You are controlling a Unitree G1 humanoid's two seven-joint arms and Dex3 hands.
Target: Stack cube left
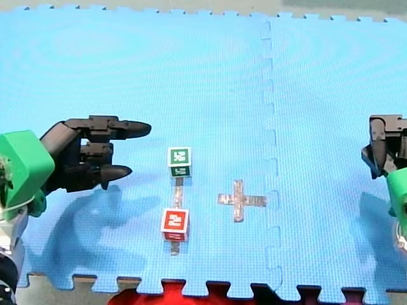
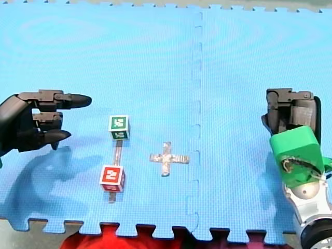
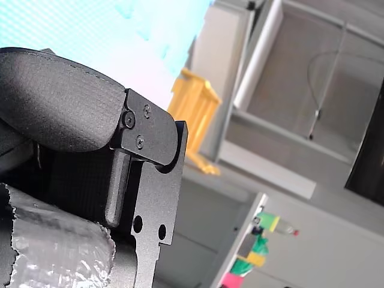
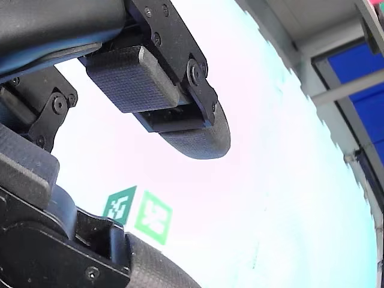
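The blue foam mat (image 1: 191,76) covers the whole work surface, and everything on it sits apart, so by my reading the stacking has not begun.

The left hand (image 1: 89,155) hovers over the mat's left side. It is wide and holds nothing, and it points toward the cubes without touching either one (the green one is the closer of the two). The right hand (image 2: 288,111) is at the far right edge, well away from both cubes and carrying nothing. I cannot tell whether it is wide or closed.

The green cube (image 1: 179,162) stands on the mat left of centre, with a printed marker on its top face. The red cube (image 1: 175,224) stands nearer the robot, almost in line with it but clearly apart, and also on the mat. Neither cube is lifted, tilted or resting on the other. In the second wrist view the green cube's marker faces appear past dark finger pads, with a gap between them.

A silver tape cross (image 1: 240,200) lies just to the right of the pair, with nothing on it. A thin tape strip (image 1: 179,190) runs along the mat between the two cubes.

The whole job seems to remain: close the left hand on one cube, lift it, set it squarely on the other and let go.
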